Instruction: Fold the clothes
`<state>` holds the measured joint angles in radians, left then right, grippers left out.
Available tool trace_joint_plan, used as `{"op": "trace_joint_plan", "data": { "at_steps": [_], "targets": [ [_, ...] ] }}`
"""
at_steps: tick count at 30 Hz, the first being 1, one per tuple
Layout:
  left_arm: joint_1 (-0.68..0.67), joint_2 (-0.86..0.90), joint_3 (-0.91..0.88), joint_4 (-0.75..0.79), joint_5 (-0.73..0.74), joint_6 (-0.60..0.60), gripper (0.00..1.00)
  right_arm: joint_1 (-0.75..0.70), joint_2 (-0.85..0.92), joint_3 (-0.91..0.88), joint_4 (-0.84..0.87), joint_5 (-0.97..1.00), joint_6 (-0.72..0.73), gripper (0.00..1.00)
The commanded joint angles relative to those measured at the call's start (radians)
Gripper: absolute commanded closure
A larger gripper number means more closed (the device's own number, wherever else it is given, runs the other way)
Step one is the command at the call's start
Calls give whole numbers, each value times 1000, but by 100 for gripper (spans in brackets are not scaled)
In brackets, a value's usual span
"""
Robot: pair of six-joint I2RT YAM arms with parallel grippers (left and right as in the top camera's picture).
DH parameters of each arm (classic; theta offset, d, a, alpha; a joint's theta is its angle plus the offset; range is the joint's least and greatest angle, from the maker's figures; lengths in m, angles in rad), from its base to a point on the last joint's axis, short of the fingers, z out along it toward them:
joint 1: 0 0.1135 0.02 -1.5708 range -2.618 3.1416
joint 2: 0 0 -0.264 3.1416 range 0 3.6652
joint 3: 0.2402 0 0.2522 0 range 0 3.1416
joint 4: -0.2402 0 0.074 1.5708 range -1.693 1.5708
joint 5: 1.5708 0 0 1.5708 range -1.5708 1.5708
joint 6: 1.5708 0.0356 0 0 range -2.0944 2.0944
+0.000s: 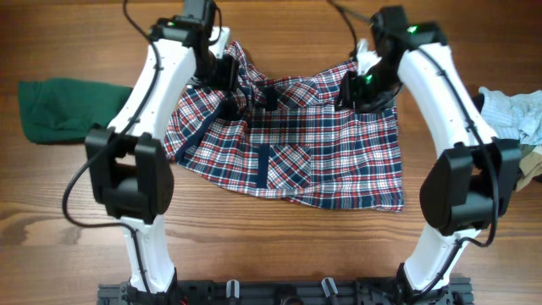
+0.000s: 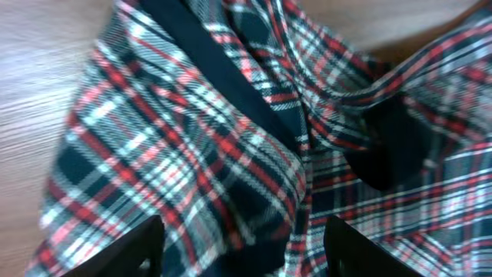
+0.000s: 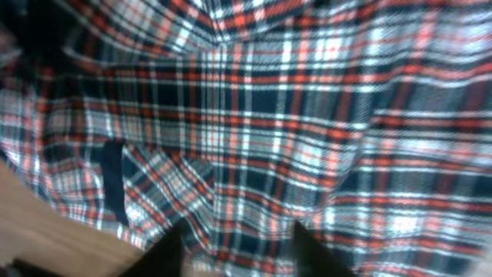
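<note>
A wooden table (image 1: 279,246) seen from above, with two white-and-black arms reaching away from its near edge.

Nearest lies the hem of a garment (image 1: 296,144), plaid in red, navy and white, spread in the middle of the table between the arms. A short navy strip (image 1: 262,165) runs up from near the hem, with a patch pocket (image 1: 296,165) just beside it.

Further back, well apart to the left of the garment, lies a dark green cloth (image 1: 59,108). At the table's right edge sits a pale blue pile (image 1: 517,114), partly cut off by the frame.

Beyond that the plaid is rumpled and rises in ridges toward both claws, which sit at its far edge, one at each corner.

The left gripper (image 1: 230,85) is at the far left corner. Its wrist camera shows two dark fingers (image 2: 142,246) standing apart, with plaid bunched in the gap and a navy band (image 2: 223,69) running away beyond them. Whether they pinch the cloth cannot be told.

The right gripper (image 1: 356,89) is at the far right corner. Its wrist camera shows fingers (image 3: 169,250) somewhat closer together, with blurred plaid filling the space between. Whether it has hold of the cloth cannot be told either.
</note>
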<state>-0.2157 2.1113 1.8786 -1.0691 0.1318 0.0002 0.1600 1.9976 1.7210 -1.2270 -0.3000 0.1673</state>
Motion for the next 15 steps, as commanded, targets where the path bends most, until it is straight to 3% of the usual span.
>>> {"op": "trace_joint_plan", "data": {
  "at_steps": [1,4,9,10,12,14,15],
  "targets": [
    [-10,62,5,19,-2,53,34,7,-8,-172,136,-16,163,96],
    [-14,94,5,43,-2,76,35,7,-8,-340,304,-13,185,96],
    [-42,151,5,59,-2,128,39,7,-6,-459,435,49,229,96],
    [-47,163,5,59,-6,127,46,7,-6,-465,439,49,230,96],
    [-49,171,5,74,-21,127,75,7,-6,-466,436,49,229,96],
    [-47,171,5,89,-64,118,96,7,-6,-466,436,49,229,96],
    [-46,170,5,90,-141,95,96,7,-6,-466,433,52,229,96]
  ]
}}
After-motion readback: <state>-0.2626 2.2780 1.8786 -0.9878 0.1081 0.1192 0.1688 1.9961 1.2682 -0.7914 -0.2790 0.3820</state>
